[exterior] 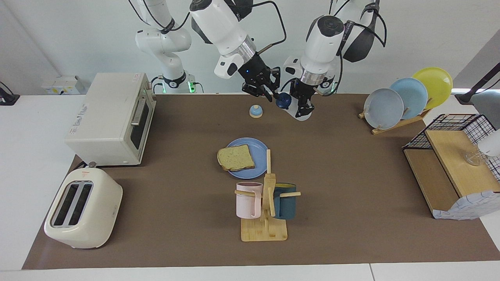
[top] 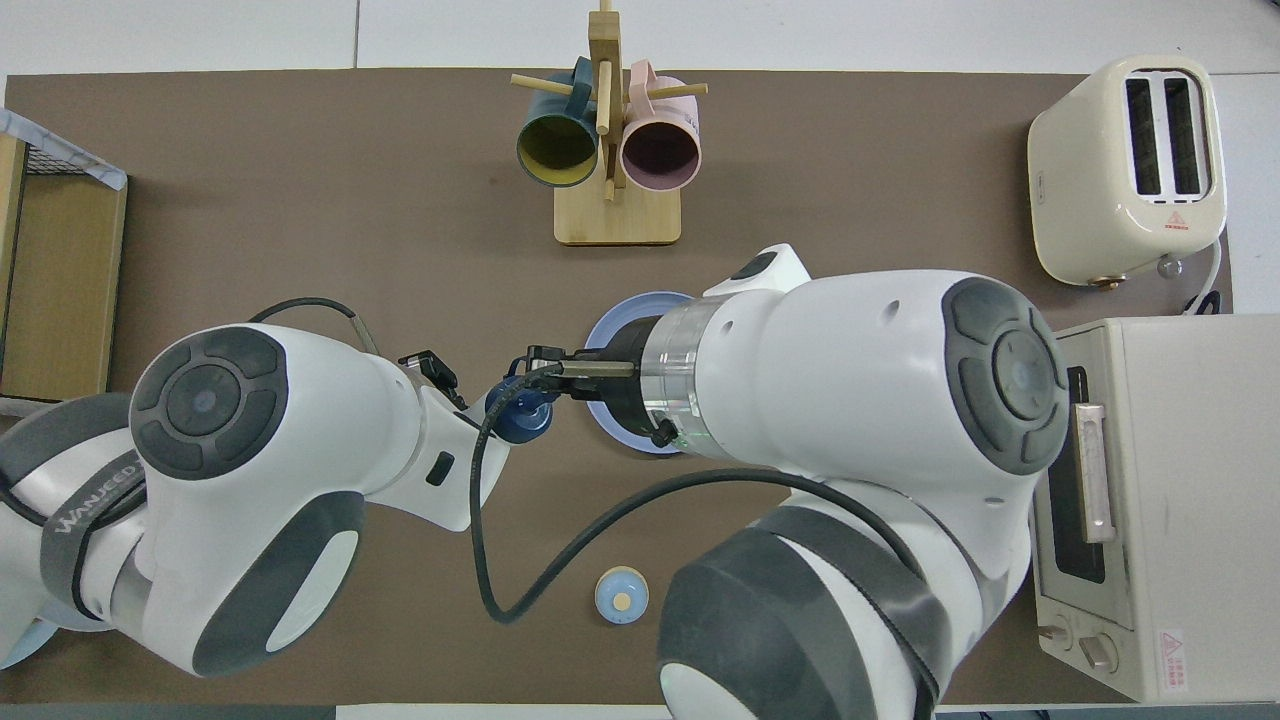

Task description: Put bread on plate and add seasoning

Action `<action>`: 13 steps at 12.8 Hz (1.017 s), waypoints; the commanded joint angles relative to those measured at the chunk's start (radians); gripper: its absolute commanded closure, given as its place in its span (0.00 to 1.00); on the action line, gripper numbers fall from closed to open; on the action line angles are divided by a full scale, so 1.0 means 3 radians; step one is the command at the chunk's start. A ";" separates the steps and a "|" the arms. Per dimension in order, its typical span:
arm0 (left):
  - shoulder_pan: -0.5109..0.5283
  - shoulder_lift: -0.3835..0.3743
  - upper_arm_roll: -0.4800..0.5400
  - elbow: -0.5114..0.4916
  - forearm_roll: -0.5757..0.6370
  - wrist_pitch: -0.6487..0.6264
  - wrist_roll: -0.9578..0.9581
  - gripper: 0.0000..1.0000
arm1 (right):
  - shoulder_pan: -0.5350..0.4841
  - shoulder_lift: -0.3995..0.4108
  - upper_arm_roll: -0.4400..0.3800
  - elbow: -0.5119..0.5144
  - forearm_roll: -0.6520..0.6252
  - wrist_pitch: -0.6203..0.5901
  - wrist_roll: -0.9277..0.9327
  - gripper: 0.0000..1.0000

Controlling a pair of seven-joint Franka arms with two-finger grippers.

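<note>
The bread [exterior: 235,157] lies on the round blue plate [exterior: 258,150] in the middle of the mat. Over the mat's edge nearest the robots, my left gripper [exterior: 303,108] is shut on the seasoning [exterior: 284,101], a white bottle tilted with its navy cap toward the right arm's end. My right gripper [exterior: 272,96] is right at that cap. From overhead the cap [top: 520,417] shows between the two arms, and the right arm covers the bread and most of the plate [top: 640,308].
A small blue bell [exterior: 256,111] sits near the robots. A toaster oven [exterior: 111,117] and a cream toaster [exterior: 82,212] stand at the right arm's end. A mug rack [exterior: 265,230] is just past the plate. A plate rack [exterior: 406,97] and wire shelf [exterior: 453,164] are at the left arm's end.
</note>
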 commanded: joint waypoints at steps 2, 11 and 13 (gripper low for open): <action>-0.0034 -0.0096 0.0021 -0.0079 0.0061 0.0054 0.0021 1.00 | -0.0019 -0.0011 0.0031 -0.0039 -0.0012 0.0057 0.0031 1.00; -0.0040 -0.0096 0.0021 -0.0079 0.0061 0.0105 0.0010 1.00 | -0.0029 -0.0011 -0.0193 0.0008 0.0438 0.0006 0.0123 1.00; -0.0040 -0.0096 0.0021 -0.0079 0.0061 0.0105 0.0010 1.00 | -0.0029 -0.0021 -0.0199 -0.0003 0.0428 -0.0030 0.0113 1.00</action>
